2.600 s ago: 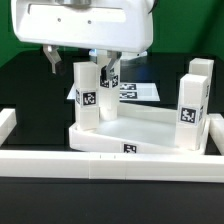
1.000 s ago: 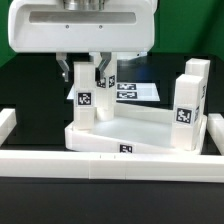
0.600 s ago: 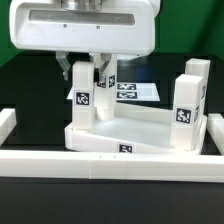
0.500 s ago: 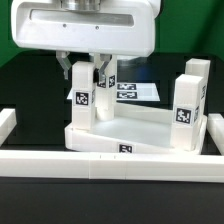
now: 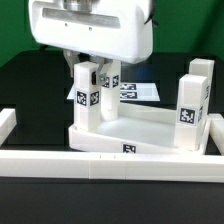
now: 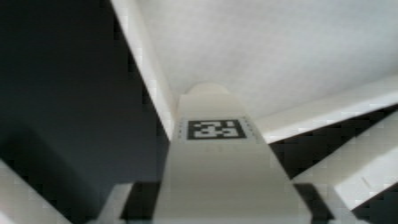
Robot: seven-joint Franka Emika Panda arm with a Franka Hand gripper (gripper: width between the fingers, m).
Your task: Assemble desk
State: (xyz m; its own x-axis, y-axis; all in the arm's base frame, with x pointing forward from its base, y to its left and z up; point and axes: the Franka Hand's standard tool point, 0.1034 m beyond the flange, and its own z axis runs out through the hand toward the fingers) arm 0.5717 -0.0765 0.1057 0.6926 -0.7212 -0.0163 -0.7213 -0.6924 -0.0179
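On the black table (image 5: 20, 85), the white desk tabletop (image 5: 140, 128) is lying flat, rim up, its front rim tag (image 5: 129, 149) facing the camera. It is sitting just behind the long low white border wall (image 5: 100, 165), touching or nearly touching it.

Four leg blocks are standing upright at the tabletop's corners. Front leg on the exterior view's left (image 5: 86, 97) is showing a tag on its front face, and the gripper (image 5: 86, 68) is sitting over its top end. Gripper fingers (image 5: 70, 64) are hanging down on either side of the block's top, narrowly spread around it; whether the pads are actually pressing on the block is hard to tell at this resolution. Second leg (image 5: 108, 88) is standing just behind the first, partly hidden by the gripper body. On the exterior view's right, a front leg (image 5: 187, 105) with a tag is standing upright, with another leg (image 5: 200, 72) behind it.

Marker board (image 5: 138, 92) is lying flat on the table behind the tabletop, between the left and right leg pairs.

Wrist view is looking straight down the held-side leg (image 6: 222, 160), its side tag (image 6: 217, 129) showing, with the tabletop floor (image 6: 267, 50) blurred beyond it and the black table to one side.
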